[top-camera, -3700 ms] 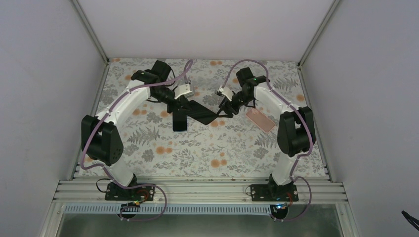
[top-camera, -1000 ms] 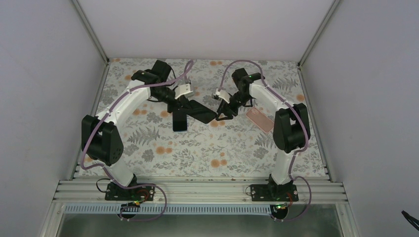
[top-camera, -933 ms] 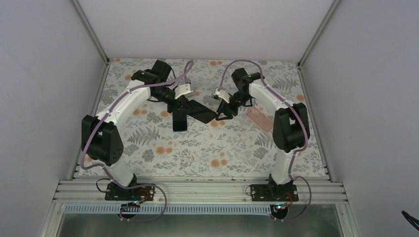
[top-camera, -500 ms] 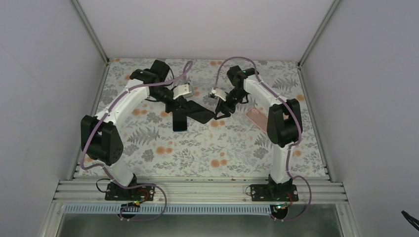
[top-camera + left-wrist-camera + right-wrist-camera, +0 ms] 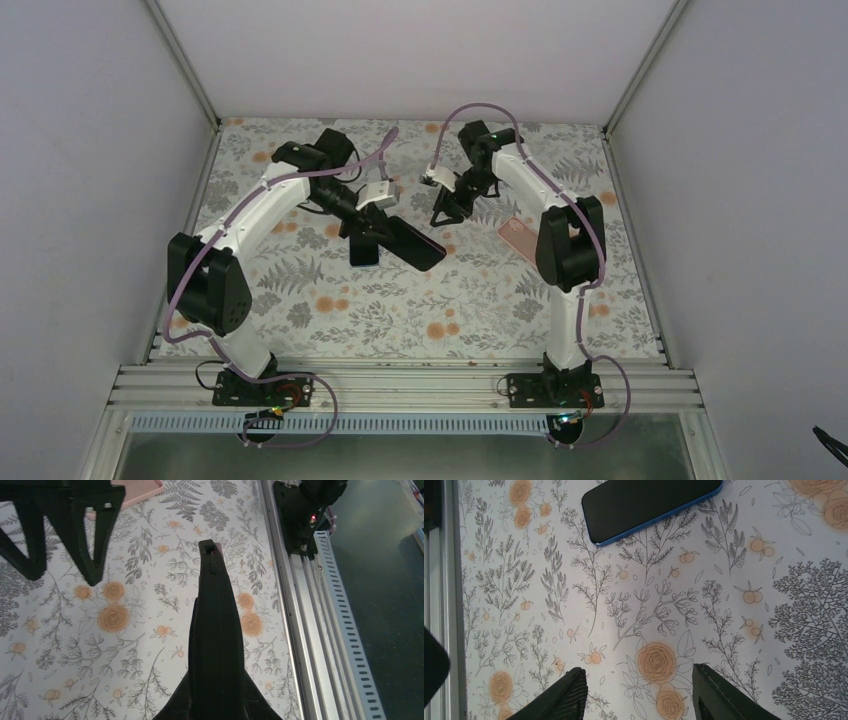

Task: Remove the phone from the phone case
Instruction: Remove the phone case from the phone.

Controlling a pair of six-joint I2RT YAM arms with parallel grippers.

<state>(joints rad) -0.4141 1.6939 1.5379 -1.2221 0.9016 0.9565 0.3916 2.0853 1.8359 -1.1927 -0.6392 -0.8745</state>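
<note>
Floral-print tabletop [image 5: 400,310], 3 plain pale walls [image 5: 400,50], aluminium rail frame [image 5: 400,385] at near edge.

Light is even and diffuse. The enclosure walls [image 5: 420,50] are uniformly lit with a pale lavender cast. The arms throw only faint, soft shadows on the floral table cover [image 5: 400,310].

Left wrist view: the phone case [image 5: 215,630] is underexposed, a nearly featureless black silhouette. The floor beyond the table edge is dim.

Right wrist view: the floral print is sharp and the phone [image 5: 651,505] screen is uniformly black. The right gripper [image 5: 638,670] fingers [image 5: 566,692] are soft-edged at the bottom.
</note>
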